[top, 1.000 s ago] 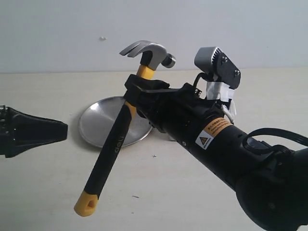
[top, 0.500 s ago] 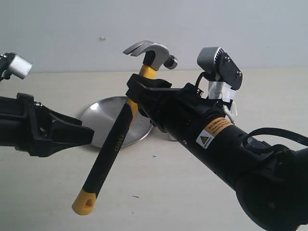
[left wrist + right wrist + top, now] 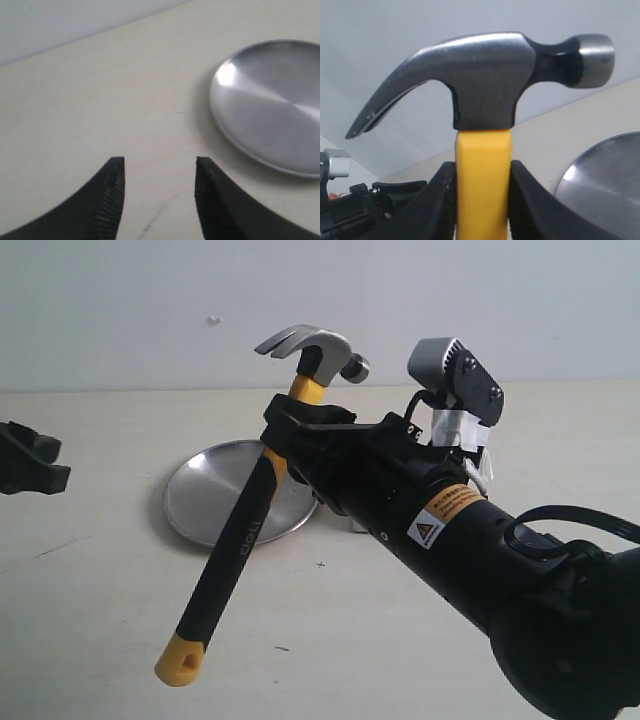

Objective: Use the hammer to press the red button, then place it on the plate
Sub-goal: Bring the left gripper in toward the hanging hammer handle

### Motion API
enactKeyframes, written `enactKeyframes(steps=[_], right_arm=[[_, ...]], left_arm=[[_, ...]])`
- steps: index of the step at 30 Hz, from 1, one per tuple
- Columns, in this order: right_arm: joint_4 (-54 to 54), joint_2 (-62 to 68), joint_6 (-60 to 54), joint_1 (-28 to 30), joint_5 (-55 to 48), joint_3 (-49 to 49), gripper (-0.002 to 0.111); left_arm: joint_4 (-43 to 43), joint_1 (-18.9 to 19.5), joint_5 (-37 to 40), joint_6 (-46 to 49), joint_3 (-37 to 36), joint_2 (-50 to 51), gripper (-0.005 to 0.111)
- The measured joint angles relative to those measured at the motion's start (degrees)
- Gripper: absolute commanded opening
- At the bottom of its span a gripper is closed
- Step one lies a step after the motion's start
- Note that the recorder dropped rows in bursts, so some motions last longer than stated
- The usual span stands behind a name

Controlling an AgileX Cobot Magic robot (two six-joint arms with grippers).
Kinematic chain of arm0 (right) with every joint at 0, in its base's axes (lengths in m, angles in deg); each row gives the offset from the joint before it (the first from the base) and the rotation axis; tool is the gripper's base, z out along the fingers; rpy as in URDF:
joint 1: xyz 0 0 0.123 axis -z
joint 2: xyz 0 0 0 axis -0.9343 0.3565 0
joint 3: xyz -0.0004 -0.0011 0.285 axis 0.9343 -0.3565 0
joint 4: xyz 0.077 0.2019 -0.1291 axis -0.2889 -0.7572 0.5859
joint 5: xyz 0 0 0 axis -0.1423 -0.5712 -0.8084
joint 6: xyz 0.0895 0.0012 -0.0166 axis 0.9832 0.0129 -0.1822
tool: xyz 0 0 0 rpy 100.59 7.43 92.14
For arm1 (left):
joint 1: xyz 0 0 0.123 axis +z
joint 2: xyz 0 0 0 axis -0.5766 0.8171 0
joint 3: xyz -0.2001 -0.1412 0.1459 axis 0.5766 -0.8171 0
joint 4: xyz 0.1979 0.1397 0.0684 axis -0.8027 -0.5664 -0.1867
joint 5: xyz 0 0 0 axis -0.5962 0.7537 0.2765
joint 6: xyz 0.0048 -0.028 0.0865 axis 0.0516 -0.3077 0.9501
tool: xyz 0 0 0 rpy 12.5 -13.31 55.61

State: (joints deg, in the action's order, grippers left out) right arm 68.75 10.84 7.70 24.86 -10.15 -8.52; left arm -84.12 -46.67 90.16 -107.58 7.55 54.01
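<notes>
The right tool clenches the claw hammer at its yellow neck, head up near the metal plate, likely ready for placing; the left tool gapes empty.

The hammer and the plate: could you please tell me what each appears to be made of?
The hammer: the head looks like steel, dark grey with a polished striking face and soft highlights. The yellow neck and matte black handle look like plastic or rubber, which one is uncertain. The plate: apparently brushed metal, silvery with a streaked sheen and a bright glare spot.
</notes>
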Motion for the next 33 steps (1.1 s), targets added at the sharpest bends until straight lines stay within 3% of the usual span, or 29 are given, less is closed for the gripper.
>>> enactKeyframes(steps=[5, 6, 7, 9, 11, 14, 15, 17, 19, 24, 33], right_arm=[[0.0, 0.0, -0.4, 0.0, 0.0, 0.0, 0.000], [0.0, 0.0, -0.4, 0.0, 0.0, 0.0, 0.000], [0.0, 0.0, -0.6, 0.0, 0.0, 0.0, 0.000], [0.0, 0.0, -0.7, 0.0, 0.0, 0.0, 0.000], [0.6, 0.0, -0.7, 0.0, 0.0, 0.0, 0.000], [1.6, 0.0, 0.6, 0.0, -0.2, 0.0, 0.000], [1.6, 0.0, 1.2, 0.0, -0.3, 0.0, 0.000], [1.5, 0.0, 1.8, 0.0, -0.3, 0.0, 0.000], [1.2, 0.0, 2.7, 0.0, -0.9, 0.0, 0.000], [-1.3, 0.0, 3.4, 0.0, -3.0, 0.0, 0.000], [-4.4, 1.4, 6.2, 0.0, -4.1, 0.0, 0.000]], left_arm=[[2.0, 0.0, 12.8, 13.7, 0.0, 0.0, 0.047], [6.4, 0.0, 20.8, 24.1, 0.0, 0.0, 0.047], [9.2, 0.0, 24.0, 28.4, 0.2, 0.1, 0.047], [26.7, 0.0, 33.1, 43.5, 3.5, 1.6, 0.047], [55.6, 0.0, 40.6, 64.7, 11.4, 3.8, 0.047], [90.4, 0.0, 44.7, 90.0, 15.9, 6.2, 0.047], [106.2, 0.0, 45.7, 103.7, 16.0, 6.8, 0.047], [126.9, 0.0, 48.0, 124.2, 16.1, 7.0, 0.047], [139.0, 0.0, 49.0, 136.4, 16.1, 7.0, 0.055], [144.4, -0.1, 49.2, 144.1, 16.1, 7.0, 0.076], [148.8, -4.7, 50.3, 154.6, 16.1, 7.0, 0.077]])
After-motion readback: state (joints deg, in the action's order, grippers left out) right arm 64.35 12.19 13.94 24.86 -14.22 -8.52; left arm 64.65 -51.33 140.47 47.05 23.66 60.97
